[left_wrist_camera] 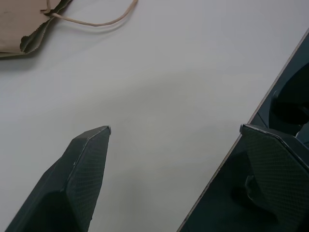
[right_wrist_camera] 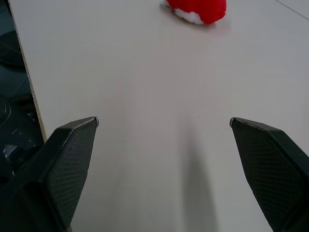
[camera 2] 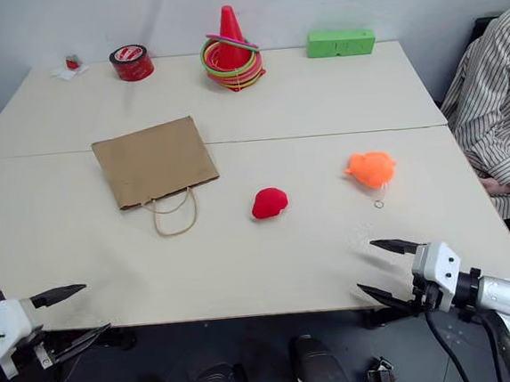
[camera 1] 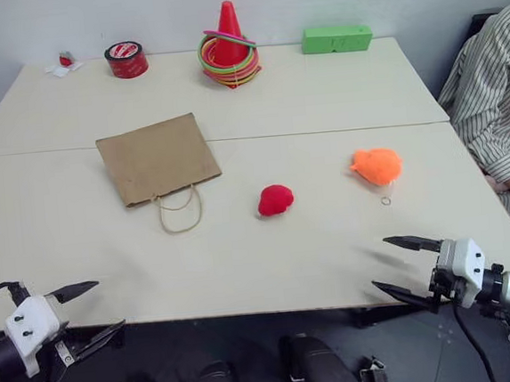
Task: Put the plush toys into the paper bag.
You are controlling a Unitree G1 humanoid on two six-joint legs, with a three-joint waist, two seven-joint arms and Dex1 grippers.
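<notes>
both sets of fingers apart and empty at the near worktop (camera 1: pixel 333 265) edge, the left gripper (camera 1: pixel 91 307) and right gripper (camera 1: pixel 403 267) face light, squashy toys: pinch the red plush toy (camera 1: pixel 275 200) and orange plush toy (camera 1: pixel 378 166) across their middles, while the flat paper bag (camera 1: pixel 157 158) looks flimsy.

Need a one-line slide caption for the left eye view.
Both open grippers, left and right, wait at the table edge; paper bag lies flat, red plush and orange plush beside it.

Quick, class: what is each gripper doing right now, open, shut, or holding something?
Left gripper: open, holding nothing, at the table's near edge.
Right gripper: open, holding nothing, over the table's near edge.
</notes>
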